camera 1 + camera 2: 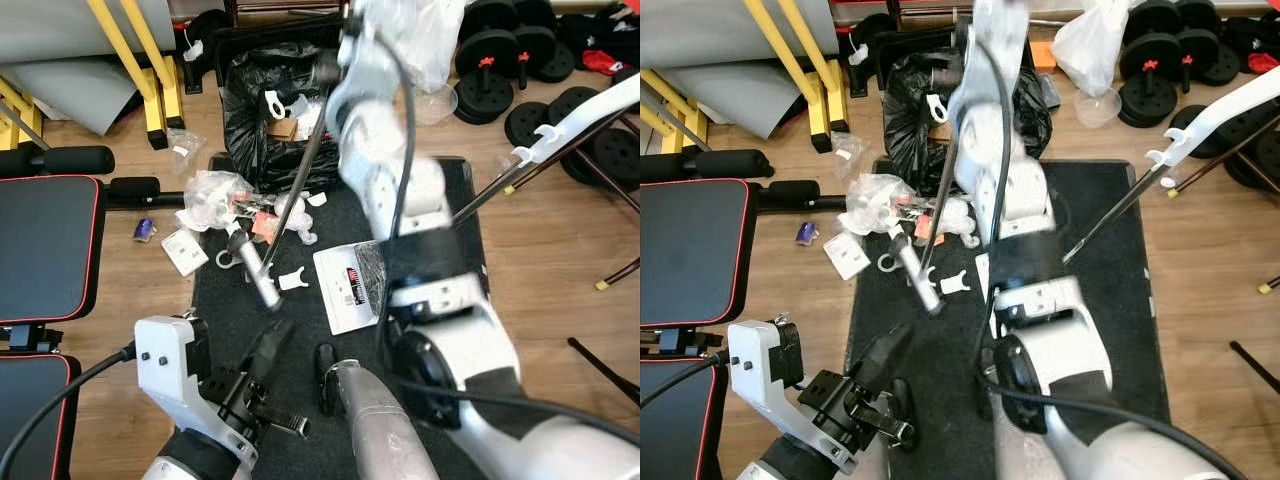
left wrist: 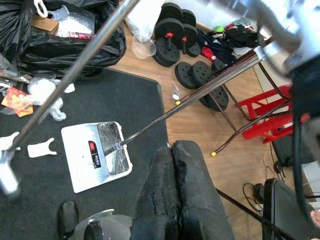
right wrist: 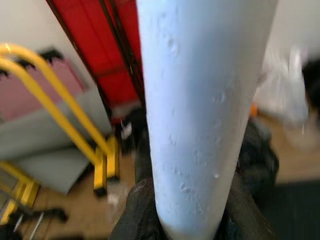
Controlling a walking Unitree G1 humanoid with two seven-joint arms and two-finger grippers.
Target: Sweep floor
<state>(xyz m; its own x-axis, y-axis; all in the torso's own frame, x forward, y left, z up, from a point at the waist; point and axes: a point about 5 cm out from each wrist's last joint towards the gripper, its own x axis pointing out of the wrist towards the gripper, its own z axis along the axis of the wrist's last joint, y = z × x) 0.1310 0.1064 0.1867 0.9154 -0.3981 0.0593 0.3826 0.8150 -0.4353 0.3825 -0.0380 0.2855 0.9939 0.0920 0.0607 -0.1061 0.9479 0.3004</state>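
Observation:
My right arm reaches forward, and its gripper (image 3: pixel 192 220) is shut on the white handle (image 3: pixel 200 100) of a long metal pole (image 1: pixel 300 175). The pole slants down to a silver end (image 1: pixel 258 270) on the black mat (image 1: pixel 300 340). There it lies beside scattered litter (image 1: pixel 215 192): clear wrappers, white plastic bits and a red scrap. A white dustpan (image 1: pixel 345 290) lies flat on the mat, its long handle (image 1: pixel 545 150) rising to the right. My left gripper (image 1: pixel 272 345) hovers low over the mat's near part, fingers (image 2: pixel 160 170) shut on nothing.
An open black rubbish bag (image 1: pixel 255 120) with scraps sits beyond the mat. A red-trimmed black weight bench (image 1: pixel 45 245) stands to the left, with yellow frames (image 1: pixel 150 80) behind it. Weight plates (image 1: pixel 525 50) lie at the back right, and thin metal legs (image 1: pixel 620 275) cross the wooden floor on the right.

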